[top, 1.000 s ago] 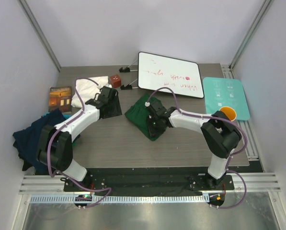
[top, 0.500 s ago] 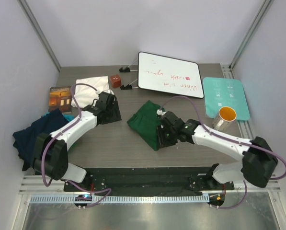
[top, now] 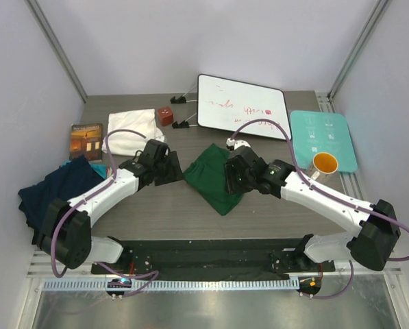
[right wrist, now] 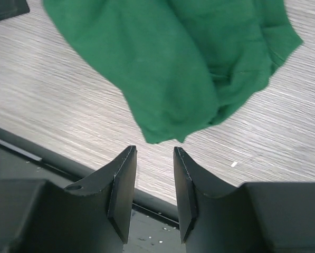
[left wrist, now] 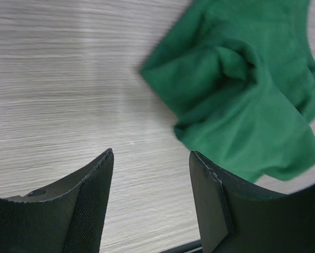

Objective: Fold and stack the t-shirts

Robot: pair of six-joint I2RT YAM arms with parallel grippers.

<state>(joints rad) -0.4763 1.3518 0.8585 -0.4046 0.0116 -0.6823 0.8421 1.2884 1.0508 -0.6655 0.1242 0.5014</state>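
Right now the crumpled dark green cloth t-shirt point(top: 214, 177) lies bunched in the middle of the grey wood-grain table point(top: 156, 212), which I take to be the working spot. The other two wait off to the left: the cream-white t-shirt point(top: 130, 131) lies flat near the far corner, and the navy blue t-shirt point(top: 57, 195) is heaped at the table's left edge. The two arms flank the green one, seemingly so each can take a side and spread it out. The left gripper point(top: 171, 168) hangs just beside the shirt's left edge with its jaws spread wide and nothing between them. The right gripper point(top: 233, 179) sits over the shirt's right side. From its wrist camera its jaws stand apart and empty, with the cloth's near corner just beyond the fingertips. Compared with a second ago, the left gripper has come away from the white shirt towards the green one. The right arm has lifted higher above the table, its gripper has let its jaws widen, and the green bundle has shifted slightly and changed outline.
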